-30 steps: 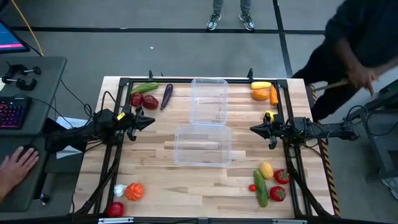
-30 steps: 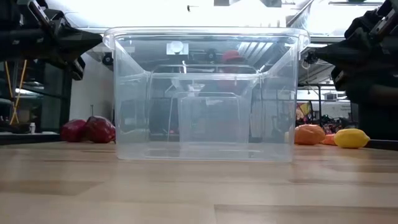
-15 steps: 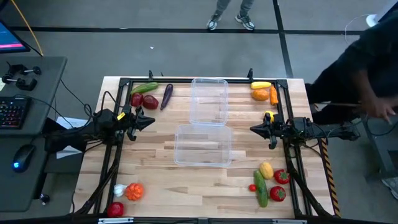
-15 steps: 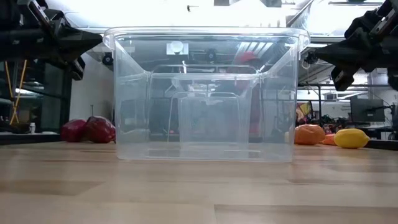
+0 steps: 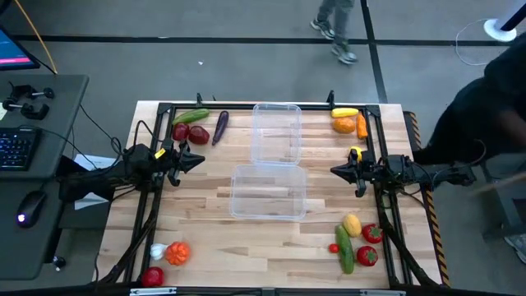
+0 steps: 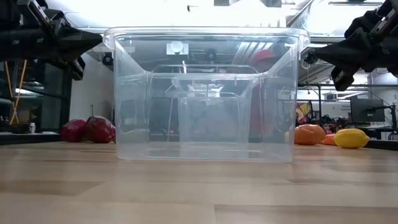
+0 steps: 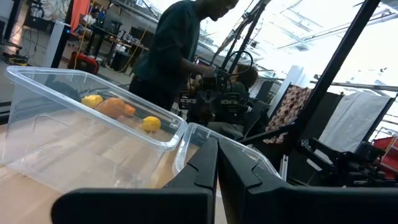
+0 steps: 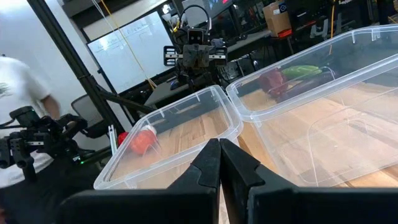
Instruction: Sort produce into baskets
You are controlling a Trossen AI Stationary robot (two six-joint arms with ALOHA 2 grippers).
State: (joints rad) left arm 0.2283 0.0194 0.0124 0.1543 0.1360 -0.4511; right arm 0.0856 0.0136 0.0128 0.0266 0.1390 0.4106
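High view shows a pale wooden table (image 5: 205,238) ringed by a dark metal frame, standing on a grey floor crossed by dark lines. 2 clear tubs sit in the middle, end to end and touching or nearly so: the far tub (image 5: 275,133) toward the back edge and the near tub (image 5: 268,191) toward the front. Neither tub has any produce in it.

Produce lies in 4 groups at the table's corners. At the back left are a green cucumber (image 5: 191,116), 2 dark red pieces (image 5: 189,132) and a purple eggplant (image 5: 220,127). At the back right are a yellow piece (image 5: 344,112), an orange piece (image 5: 343,125) and a carrot (image 5: 362,126). At the front left sit white garlic (image 5: 157,251), an orange pepper (image 5: 177,253) and a red piece (image 5: 152,276). At the front right are a lemon (image 5: 352,224), another cucumber (image 5: 344,249) and 2 red tomatoes (image 5: 369,244).

The left gripper (image 5: 197,159) hangs above the table's left side, fingers pressed together, holding nothing. The right gripper (image 5: 335,170) hangs over the right side, likewise closed and empty.

A desk with a keyboard (image 5: 15,148) and mouse (image 5: 29,206) stands left of the table. A person in dark clothes (image 5: 485,115) is at the right edge, and another's legs (image 5: 335,29) show at the back.
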